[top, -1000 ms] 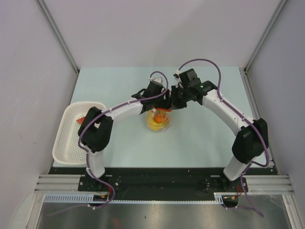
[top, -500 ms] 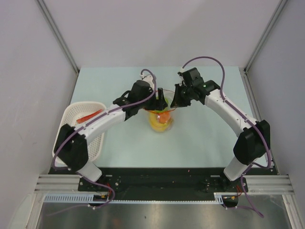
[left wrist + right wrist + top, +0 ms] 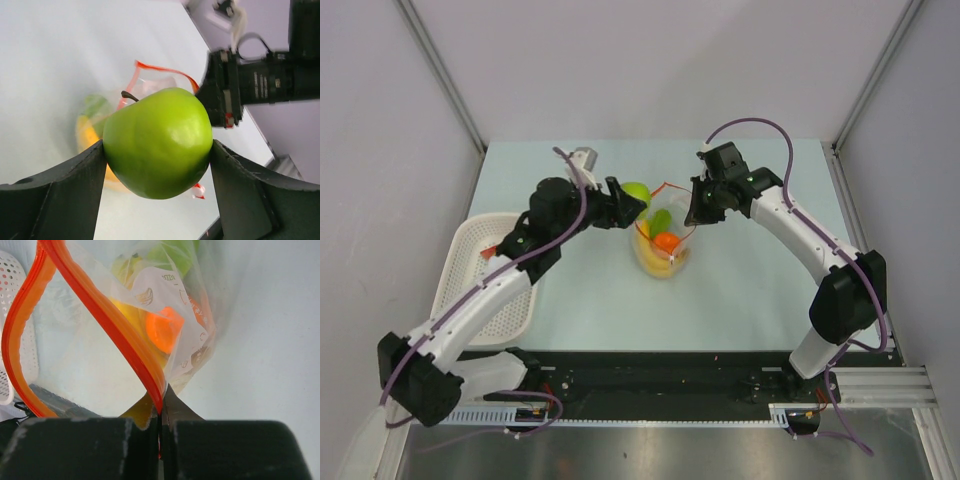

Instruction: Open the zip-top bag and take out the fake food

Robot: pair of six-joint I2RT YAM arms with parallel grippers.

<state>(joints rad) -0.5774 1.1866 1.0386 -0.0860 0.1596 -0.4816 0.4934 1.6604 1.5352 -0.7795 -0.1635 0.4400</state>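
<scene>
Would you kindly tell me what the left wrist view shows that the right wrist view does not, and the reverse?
Only the left wrist view shows the green apple held between the left fingers, outside the bag, with the right arm behind. Only the right wrist view shows the right fingers pinched on the red zip strip, an orange piece inside, and the white basket. Both show the open bag, its red strip and the yellow banana inside.

The overhead camera looks down from behind, while both wrist cameras (close in) share the zip-top bag (image 3: 665, 250).
</scene>
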